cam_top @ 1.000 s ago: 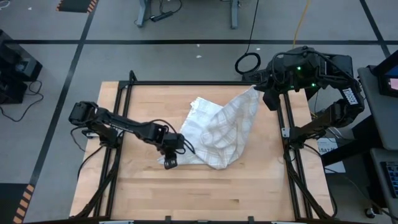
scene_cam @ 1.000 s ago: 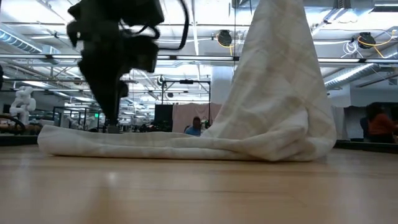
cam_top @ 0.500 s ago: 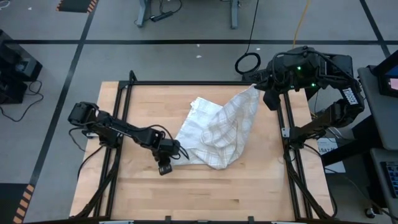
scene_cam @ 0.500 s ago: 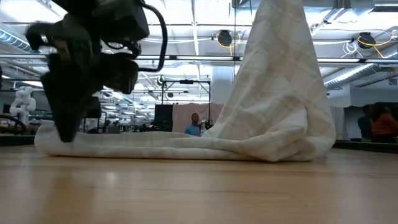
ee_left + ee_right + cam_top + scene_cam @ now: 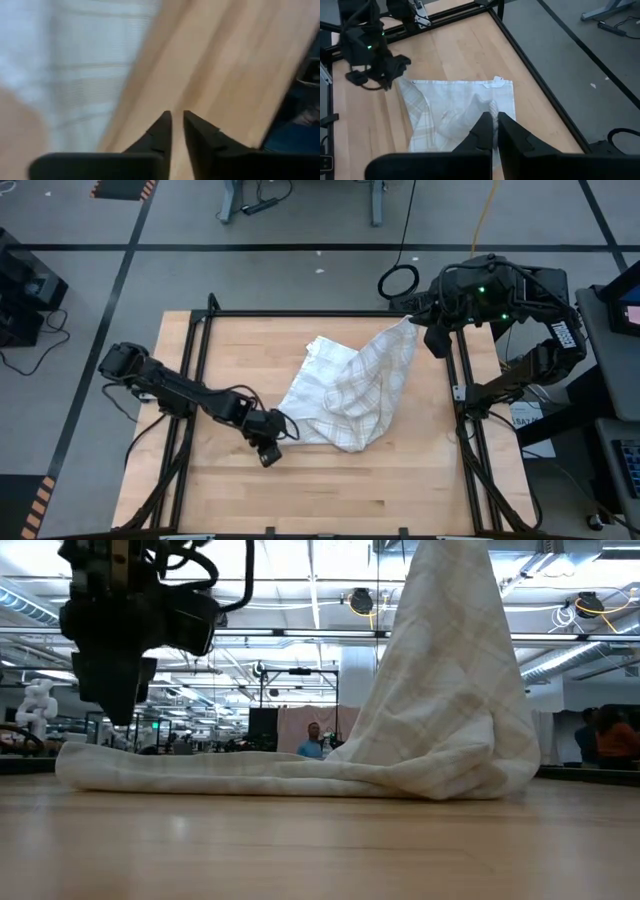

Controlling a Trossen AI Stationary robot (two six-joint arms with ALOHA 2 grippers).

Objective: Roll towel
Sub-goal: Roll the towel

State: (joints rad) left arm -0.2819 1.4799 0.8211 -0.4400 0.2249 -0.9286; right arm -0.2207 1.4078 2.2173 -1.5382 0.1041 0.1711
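Observation:
The white towel (image 5: 345,395) with a tan-grey check lies partly on the wooden table, with one corner raised high at the far right. It shows as a tall cone in the low view (image 5: 440,690), with a flat folded part along the table (image 5: 200,772). My right gripper (image 5: 412,320) is shut on the raised corner. My left gripper (image 5: 268,454) is slightly open and empty, just off the towel's near-left corner and above the table (image 5: 112,705). In its wrist view its fingers (image 5: 177,120) are over bare wood, with the towel (image 5: 85,75) beside them. My right gripper pinches the towel's raised corner (image 5: 493,107) between its two fingers, which point down from above. The cloth hangs below the fingers and widens downward. Its lower part (image 5: 455,120) lies spread on the table. I cannot tell whether it holds one layer or several.
Black frame rails run along the table's left side (image 5: 190,380) and right side (image 5: 465,410). A small white label (image 5: 498,80) sits at the towel's far corner. Bare wood lies toward the near edge (image 5: 330,490). People show in the room beyond (image 5: 608,740).
My left gripper has moved from the towel's near-left edge toward the table's near edge, off the cloth, dipped to the table, then risen clear. The towel has kept its shape. My right gripper holds still.

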